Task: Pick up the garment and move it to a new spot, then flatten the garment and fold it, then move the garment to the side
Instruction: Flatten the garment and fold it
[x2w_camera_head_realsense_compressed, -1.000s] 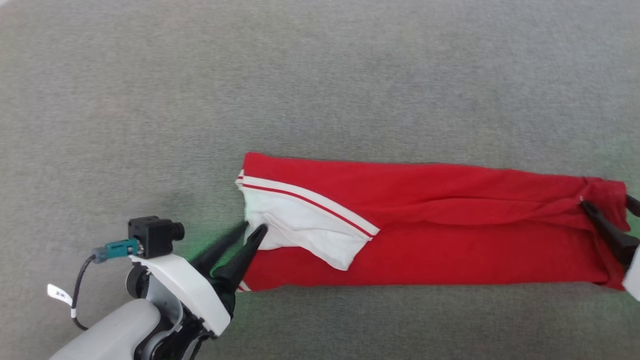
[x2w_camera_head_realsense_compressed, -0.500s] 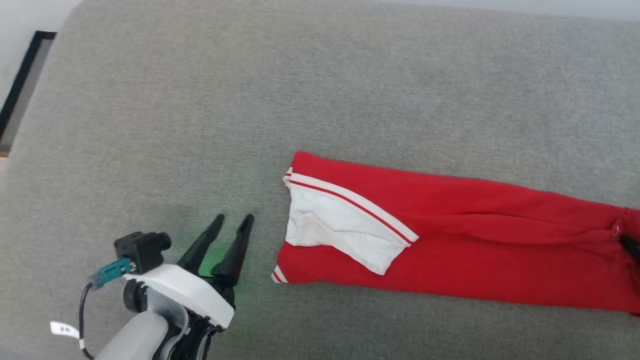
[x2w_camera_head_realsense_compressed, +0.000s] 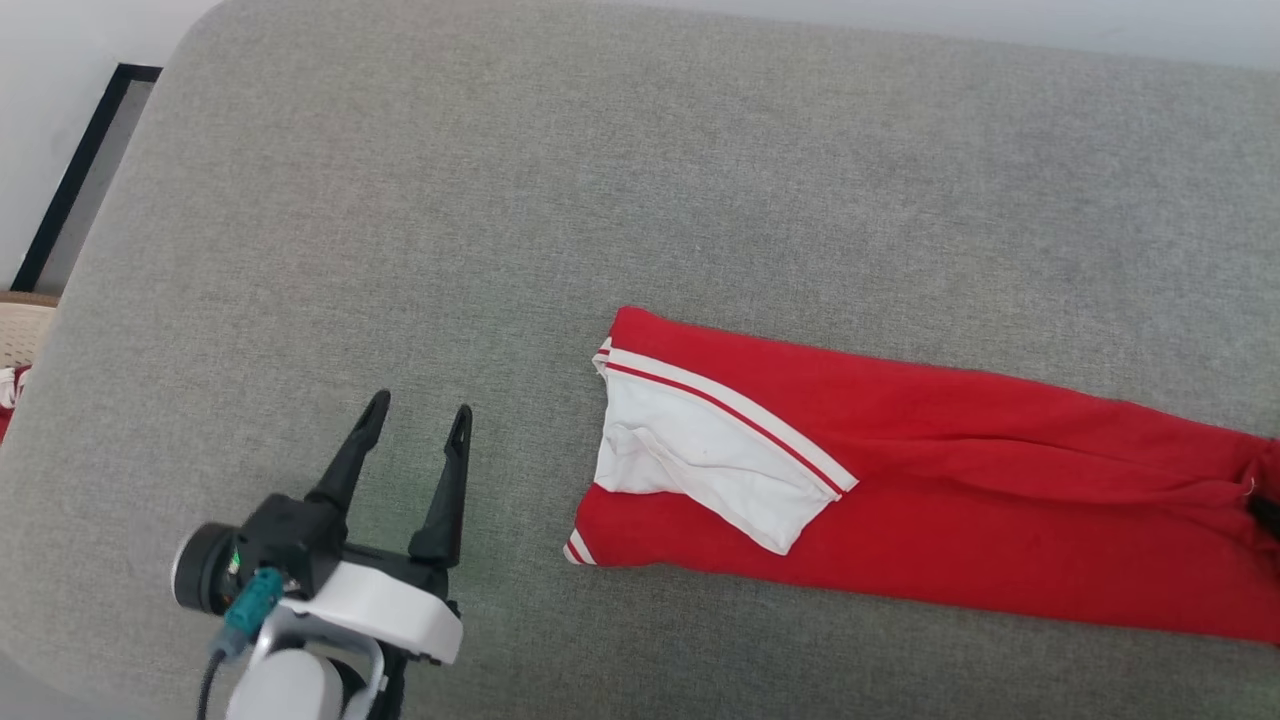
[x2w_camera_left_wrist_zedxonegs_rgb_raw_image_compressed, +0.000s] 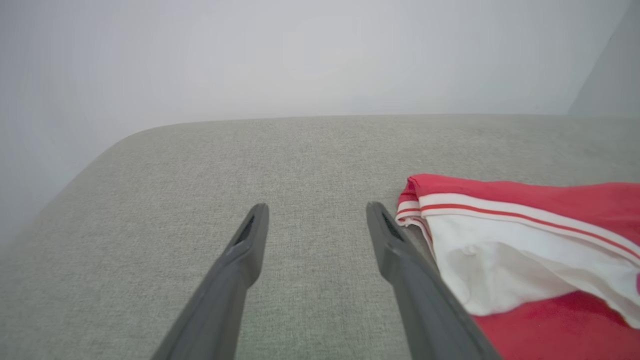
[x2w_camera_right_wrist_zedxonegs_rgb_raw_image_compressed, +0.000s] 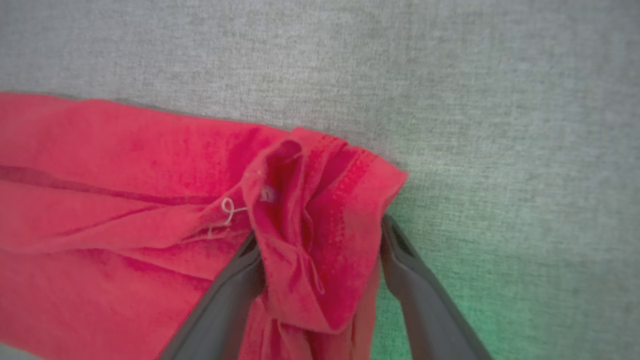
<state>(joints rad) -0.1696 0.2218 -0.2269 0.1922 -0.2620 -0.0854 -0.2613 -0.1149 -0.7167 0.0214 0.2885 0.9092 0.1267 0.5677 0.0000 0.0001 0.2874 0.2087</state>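
Small bright red soft-fabric garment (x2w_camera_head_realsense_compressed: 950, 510) runs lengthwise centre to right edge: wide, empty left gripper (x2w_camera_head_realsense_compressed: 421, 403) lower left near its white end, spread right gripper (x2w_camera_right_wrist_zedxonegs_rgb_raw_image_compressed: 320, 232) straddling the other.

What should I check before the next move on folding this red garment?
1. Left tool open and apart from the garment: ok.
2. Right tool clamped on the red end: not ok; its fingers stand wide, with bunched cloth between them.
3. Garment flat: not ok; the white panel is creased and the red end is bunched.
4. Bare cushion beside the garment for working: ok.
5. Layers lined up at the red end: cannot tell.
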